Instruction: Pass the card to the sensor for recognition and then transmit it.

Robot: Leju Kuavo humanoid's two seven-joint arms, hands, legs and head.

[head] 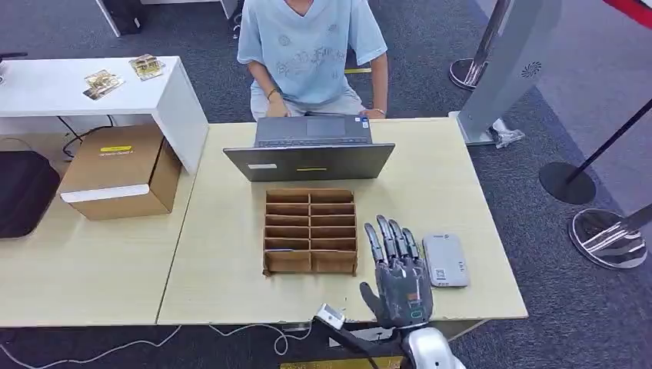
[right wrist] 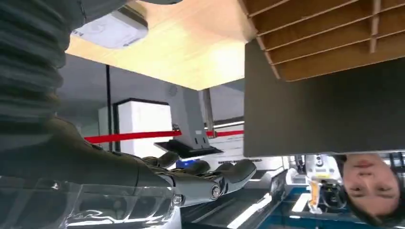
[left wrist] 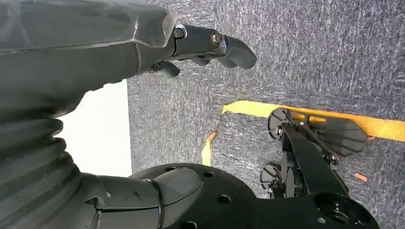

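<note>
Sensor (head: 445,260), smooth grey rounded slab, lies beside right hand (head: 400,277).

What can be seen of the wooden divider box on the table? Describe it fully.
The wooden divider box looks like thin brown board or plywood, open on top, split into two columns of narrow slots by one long centre wall and several cross walls. It lies flat on the light wood table, just in front of the grey laptop. A thin bluish edge shows in one slot of the left column; I cannot tell what it is. The right hand hovers beside it, apart.
</note>
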